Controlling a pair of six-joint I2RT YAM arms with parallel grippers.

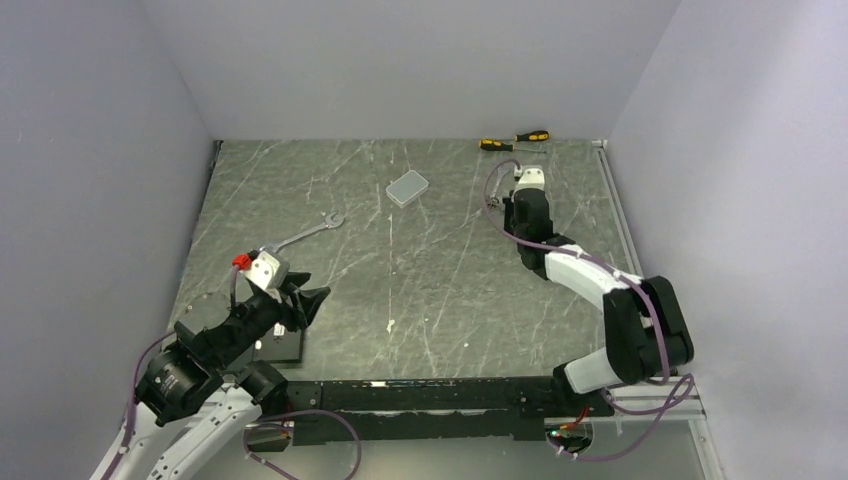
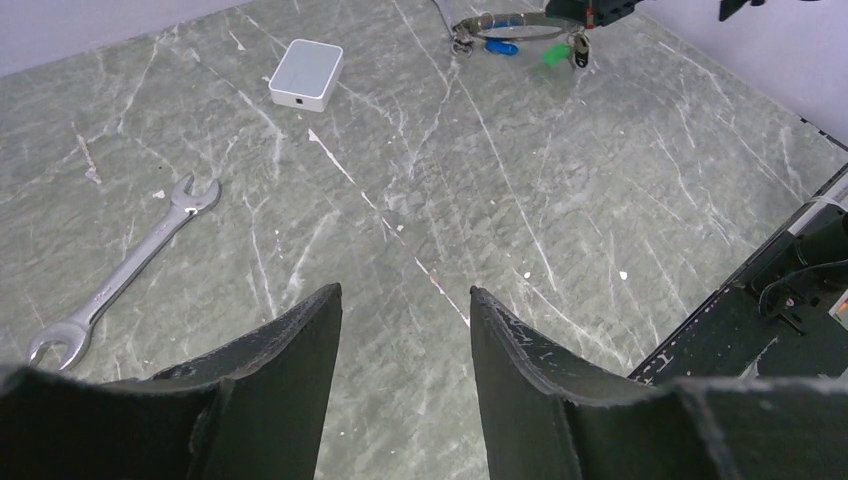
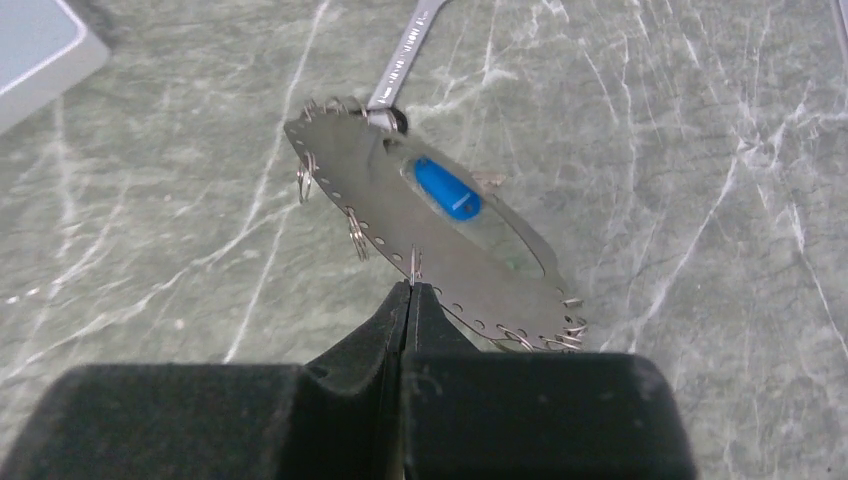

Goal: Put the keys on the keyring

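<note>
One keyring (image 3: 350, 180), long axis crosswise, near rim pinched in the right claw (image 3: 410, 300); blue key (image 3: 447, 190) just beyond; left claw (image 2: 403, 295) wide, distant.

Black jointed arms (image 1: 640, 330) with white shells on some links, trailing purple cables (image 1: 667, 352). Matte black wedge-shaped fingers (image 2: 290, 380), scuffed pale along edges. Small red cap (image 1: 240, 261) beside left wrist's white housing (image 1: 268, 270).

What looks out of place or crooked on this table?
Nothing spilled or broken. Only the keyring sits askew: the right gripper pinches its rim, holding it tilted, a blue key showing through the loop.
</note>
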